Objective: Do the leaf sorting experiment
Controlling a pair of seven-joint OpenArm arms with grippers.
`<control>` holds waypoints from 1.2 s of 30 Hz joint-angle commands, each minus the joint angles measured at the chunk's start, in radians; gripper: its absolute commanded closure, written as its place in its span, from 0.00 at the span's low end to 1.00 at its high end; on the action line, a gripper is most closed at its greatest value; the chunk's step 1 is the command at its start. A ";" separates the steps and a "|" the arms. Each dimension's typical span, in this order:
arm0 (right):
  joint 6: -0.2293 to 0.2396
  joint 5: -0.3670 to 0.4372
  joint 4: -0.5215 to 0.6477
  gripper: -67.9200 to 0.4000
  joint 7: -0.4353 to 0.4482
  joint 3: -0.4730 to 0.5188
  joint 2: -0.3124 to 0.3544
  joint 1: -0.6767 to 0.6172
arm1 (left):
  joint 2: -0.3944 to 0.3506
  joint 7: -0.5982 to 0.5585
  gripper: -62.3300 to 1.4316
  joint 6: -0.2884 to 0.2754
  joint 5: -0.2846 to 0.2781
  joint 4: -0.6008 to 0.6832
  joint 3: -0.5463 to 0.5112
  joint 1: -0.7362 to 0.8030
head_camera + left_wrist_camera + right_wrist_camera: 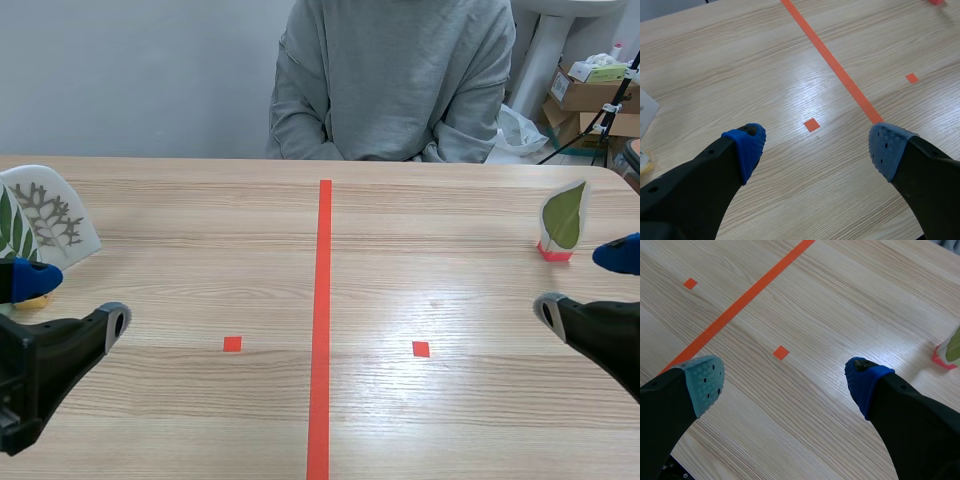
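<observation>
A white card with a branching leaf [52, 214] stands at the table's left edge, and a green leaf card [10, 228] overlaps it on its left. A single green leaf card [565, 216] stands upright in a red base [554, 252] at the right. My left gripper [72, 300] hovers open just in front of the left cards, holding nothing. In the left wrist view the left gripper [815, 145] has wood with an orange-red tape square between its fingers. My right gripper [585, 283] is open, empty, near the right card. The red base [941, 357] lies ahead of the right gripper [785, 380], beside its blue-padded finger.
A person in a grey sweatshirt [395, 80] sits across the table with arms lowered. An orange-red tape line [322, 320] splits the wooden table [200, 230] down the middle. Cardboard boxes [590, 95] stand off the table at the back right.
</observation>
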 commanded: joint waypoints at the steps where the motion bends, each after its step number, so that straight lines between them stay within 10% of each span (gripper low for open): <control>1: 0.008 -0.009 0.004 0.28 0.028 -0.007 -0.004 -0.002 | 0.003 -0.014 0.27 0.000 -0.010 0.012 -0.003 -0.003; 36: 0.008 -0.079 0.004 0.29 0.046 -0.076 -0.023 0.002 | 0.003 -0.013 0.27 -0.001 -0.009 0.012 -0.003 -0.003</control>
